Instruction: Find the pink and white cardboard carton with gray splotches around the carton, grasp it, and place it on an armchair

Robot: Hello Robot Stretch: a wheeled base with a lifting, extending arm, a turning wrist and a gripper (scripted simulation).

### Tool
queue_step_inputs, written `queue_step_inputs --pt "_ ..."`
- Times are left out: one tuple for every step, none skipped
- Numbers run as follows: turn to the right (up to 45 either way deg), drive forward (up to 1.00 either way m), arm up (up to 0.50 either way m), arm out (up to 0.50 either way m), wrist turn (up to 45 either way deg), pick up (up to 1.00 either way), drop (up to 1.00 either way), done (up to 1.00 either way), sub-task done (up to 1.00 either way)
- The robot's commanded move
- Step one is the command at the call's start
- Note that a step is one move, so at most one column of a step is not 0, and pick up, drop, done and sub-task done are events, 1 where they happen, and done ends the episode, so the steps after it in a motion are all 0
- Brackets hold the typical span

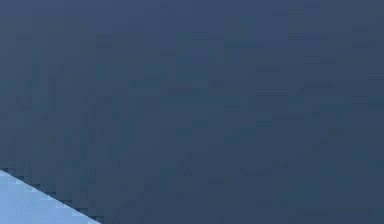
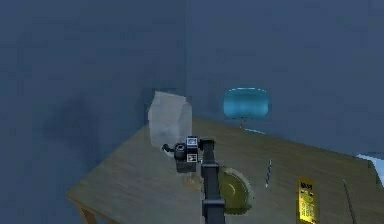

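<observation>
- The carton (image 2: 170, 118), pale pink-white with a gabled top, stands upright on the wooden table (image 2: 120, 185), near its far edge and close to the corner of the dark blue walls (image 2: 90, 60);
- The arm (image 2: 210, 195) rises from the arm side view's bottom edge; the pincer (image 2: 173, 151) sits at the carton's foot; I cannot tell whether it touches the carton, is spread or pressed together, or holds anything;
- Right of the arm, the table carries a round greenish disc (image 2: 236, 190), a thin stick (image 2: 268, 172) and a flat yellow card (image 2: 307, 198);
- A teal rounded thing (image 2: 247, 102) shows beyond the table's far edge;
- In the forward view, a dark blue surface (image 1: 200, 100) meets a pale blue wedge (image 1: 30, 205) at the lower left.
</observation>
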Motion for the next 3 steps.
queue_step_inputs --pt "0.0 0.00 0.26 0.00 0.0 0.00 0.00 0.00 0.00" --pt "0.0 0.00 0.00 0.00 -45.0 0.00 0.00 0.00 0.00" --pt "0.0 0.00 0.00 0.00 -45.0 0.00 0.00 0.00 0.00"
